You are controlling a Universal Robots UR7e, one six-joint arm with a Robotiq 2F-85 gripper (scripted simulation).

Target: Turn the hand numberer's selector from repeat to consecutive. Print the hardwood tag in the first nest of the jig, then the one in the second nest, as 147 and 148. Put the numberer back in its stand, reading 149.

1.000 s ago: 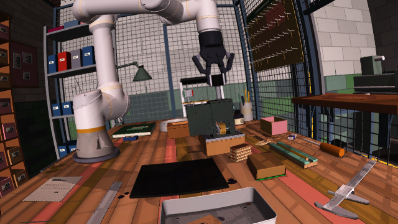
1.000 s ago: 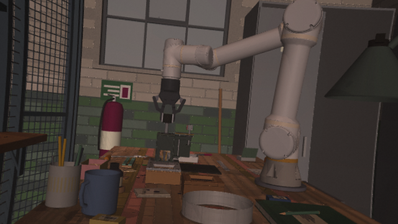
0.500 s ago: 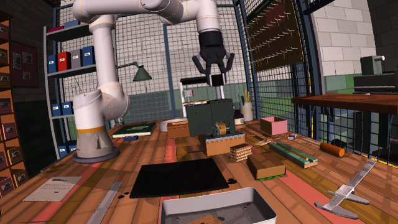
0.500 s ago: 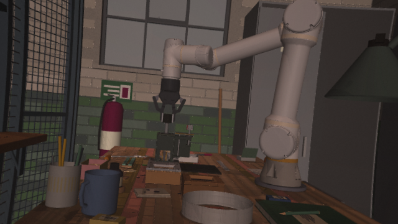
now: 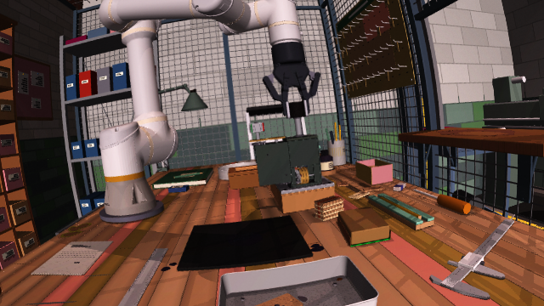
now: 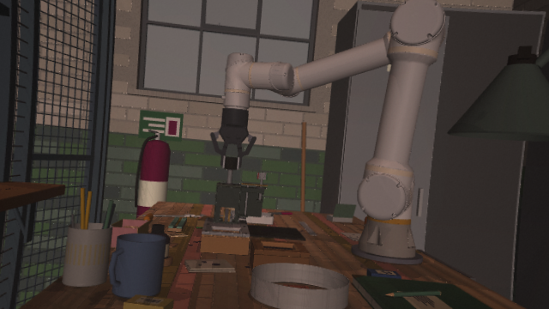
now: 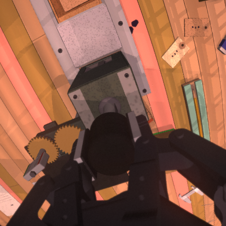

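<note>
The hand numberer [image 5: 290,163] [image 6: 238,201] [image 7: 107,93], a dark green box with brass number wheels, stands on the wooden jig [image 5: 302,196] [image 6: 225,238], over one end of its grey plate [image 7: 89,37]. My gripper [image 5: 293,106] [image 6: 231,163] [image 7: 107,141] is closed around the numberer's black knob [image 5: 297,109] [image 7: 110,143] at the top of its plunger shaft. The selector lever [image 7: 37,165] with a red mark sticks out beside two brass gears [image 7: 53,144]. A tan tag [image 7: 72,3] shows in the nest beyond the plate; what lies under the numberer is hidden.
A black mat [image 5: 244,242] lies in front of the jig, with a grey tray [image 5: 297,284] nearer the table's front edge. A stack of tags [image 5: 328,207], a brown block [image 5: 363,225] and a green pencil tray [image 5: 399,210] lie right of the jig. The white stand [image 5: 259,127] rises behind.
</note>
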